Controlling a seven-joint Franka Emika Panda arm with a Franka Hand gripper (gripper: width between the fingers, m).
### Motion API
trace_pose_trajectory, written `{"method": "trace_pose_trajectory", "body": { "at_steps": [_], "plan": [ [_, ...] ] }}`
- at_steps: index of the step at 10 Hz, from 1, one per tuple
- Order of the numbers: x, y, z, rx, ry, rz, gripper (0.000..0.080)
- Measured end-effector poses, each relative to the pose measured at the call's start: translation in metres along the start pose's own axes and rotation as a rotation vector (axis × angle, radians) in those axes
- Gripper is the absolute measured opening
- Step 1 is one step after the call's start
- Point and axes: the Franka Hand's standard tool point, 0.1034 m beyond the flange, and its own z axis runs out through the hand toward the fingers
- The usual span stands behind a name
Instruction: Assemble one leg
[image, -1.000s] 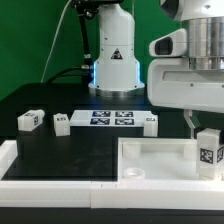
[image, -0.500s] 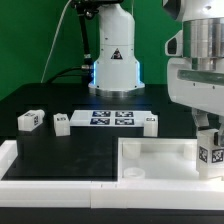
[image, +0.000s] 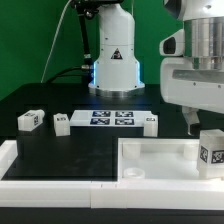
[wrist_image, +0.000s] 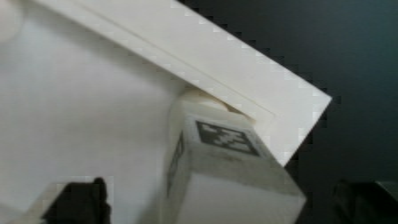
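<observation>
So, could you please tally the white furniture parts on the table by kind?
Small white chunky plastic legs with square tags: 4
Large white square tray-like tabletop: 1
Total: 5

The exterior view is bright and even. Light seems to come from above, since the big white square plastic tray (image: 150, 160) shines while its inner wall holds a soft grey shadow. The black tabletop (image: 60, 100) stays dark with no glare. The round robot base (image: 113, 70) has a blue glow. Edges look a little soft.

The wrist view is blurry and grainy. The small white plastic block with a black-and-white tag (wrist_image: 228, 155) is so close that its tag looks smeared. The dark corners may be out of focus.
</observation>
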Motion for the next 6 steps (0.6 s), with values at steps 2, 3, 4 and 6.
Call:
{"method": "trace_pose_trajectory", "body": {
  "at_steps": [2, 3, 4, 6],
  "plan": [
    [0.002, -0.0003, -0.0008, -0.001, 0.004, -0.294, 0.0646],
    [0.0037, -0.0003, -0.0013, 0.0, 0.005, -0.44, 0.0649],
    [0.0056, 0.0006, -0.0011, 0.0, 0.005, -0.527, 0.0649],
    [0.0059, 0.001, -0.0008, -0.01, 0.01, -0.792, 0.0649]
  ]
}}
